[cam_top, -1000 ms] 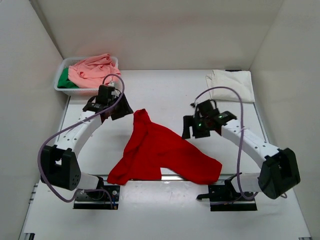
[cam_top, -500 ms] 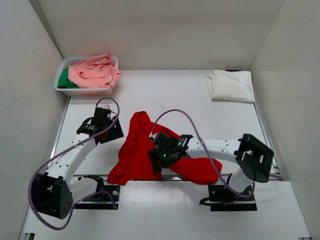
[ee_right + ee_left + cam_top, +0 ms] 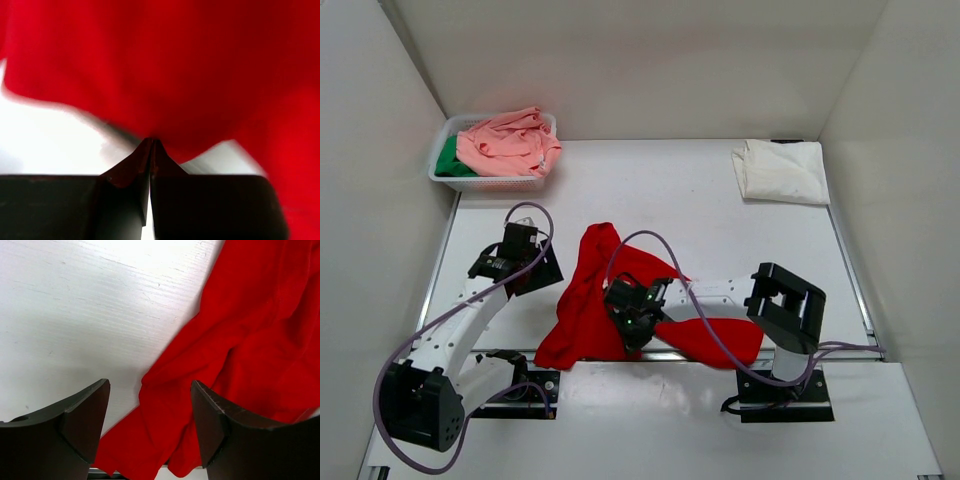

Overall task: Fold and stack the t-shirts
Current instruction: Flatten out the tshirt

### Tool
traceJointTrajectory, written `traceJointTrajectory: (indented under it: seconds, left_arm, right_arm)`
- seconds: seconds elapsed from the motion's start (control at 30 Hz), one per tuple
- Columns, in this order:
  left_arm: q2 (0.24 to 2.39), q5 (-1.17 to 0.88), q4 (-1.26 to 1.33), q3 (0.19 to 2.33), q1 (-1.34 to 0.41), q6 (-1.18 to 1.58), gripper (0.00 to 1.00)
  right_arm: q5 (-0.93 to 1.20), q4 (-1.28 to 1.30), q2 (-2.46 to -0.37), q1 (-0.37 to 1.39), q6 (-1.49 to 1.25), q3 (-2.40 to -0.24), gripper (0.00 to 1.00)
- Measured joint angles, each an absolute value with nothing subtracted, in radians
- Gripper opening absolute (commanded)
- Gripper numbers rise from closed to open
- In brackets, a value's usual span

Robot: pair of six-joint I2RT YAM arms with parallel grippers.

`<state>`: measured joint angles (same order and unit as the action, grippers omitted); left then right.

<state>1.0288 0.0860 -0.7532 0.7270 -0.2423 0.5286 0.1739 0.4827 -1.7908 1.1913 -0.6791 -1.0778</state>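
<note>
red t-shirt [image 3: 588,300] lies crumpled at about 6 o'clock on the table [image 3: 660,190], close to the near edge. it is bunched and twisted, with one end trailing toward 12 and a lobe toward 4. the step in hand looks like spreading it flat before any fold. right gripper [image 3: 150,142] is closed, pinching a peak of the red cloth. left gripper [image 3: 150,390] hangs wide and empty over the shirt's 9 o'clock edge. next it likely must drop, nip that edge, then both pull apart. cream-white t-shirt [image 3: 782,170] sits at 2 o'clock. salmon-pink t-shirt [image 3: 510,140] and green t-shirt [image 3: 448,160] fill the basket [image 3: 480,182] at 10.
</note>
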Motion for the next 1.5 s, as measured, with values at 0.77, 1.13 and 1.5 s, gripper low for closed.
traceJointTrajectory:
  seconds: [0.77,1.13,1.5]
  left_arm:
    - [1.007,0.067,-0.748,0.695,-0.241,0.543,0.76]
    - [0.997,0.057,-0.741,0.679,-0.239,0.550,0.76]
    - [1.037,0.044,-0.733,0.678,-0.262,0.548,0.73]
  right_arm:
    - [0.008,0.572,-1.808,1.199,-0.720,-1.170,0.75]
    - [-0.134,0.701,-1.859,1.243,-0.713,-1.233,0.11]
    - [-0.132,0.715,-1.870,0.928,-0.582,-1.249,0.00]
